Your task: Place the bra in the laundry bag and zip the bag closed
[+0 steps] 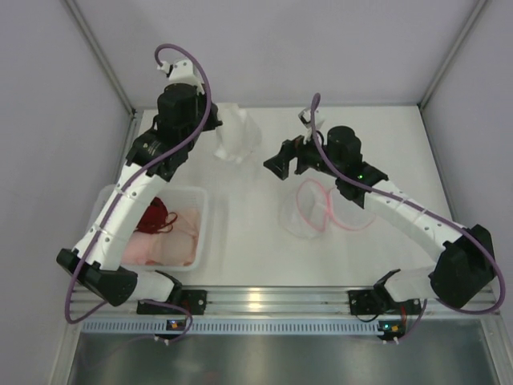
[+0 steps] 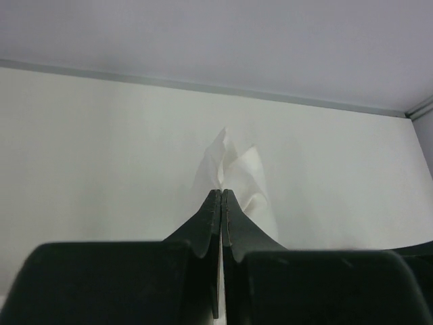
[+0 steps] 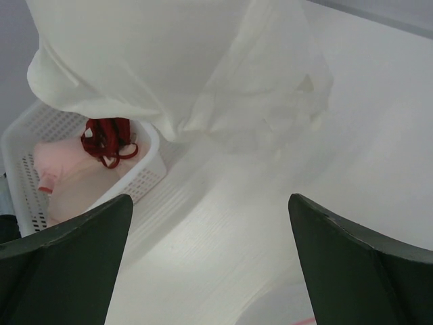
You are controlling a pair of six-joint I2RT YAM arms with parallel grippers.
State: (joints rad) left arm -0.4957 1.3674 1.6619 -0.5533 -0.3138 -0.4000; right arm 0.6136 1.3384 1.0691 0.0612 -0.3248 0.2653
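Observation:
The whitish bra (image 1: 236,135) hangs bunched at the back of the table. My left gripper (image 1: 215,122) is shut on its top edge and holds it up. In the left wrist view the closed fingertips (image 2: 222,192) pinch the white fabric (image 2: 237,169). The laundry bag (image 1: 314,210) lies open on the table, see-through mesh with a pink rim. My right gripper (image 1: 282,164) is open and empty, between the bra and the bag, just behind the bag. In the right wrist view its gripper (image 3: 210,198) faces the hanging bra (image 3: 169,61), and the bag's edge (image 3: 291,317) shows at the bottom.
A white perforated basket (image 1: 204,233) stands at the left, under my left arm. It holds a dark red bra (image 1: 157,215) and pale pink garments (image 1: 172,245). It also shows in the right wrist view (image 3: 145,177). Walls close the back and sides.

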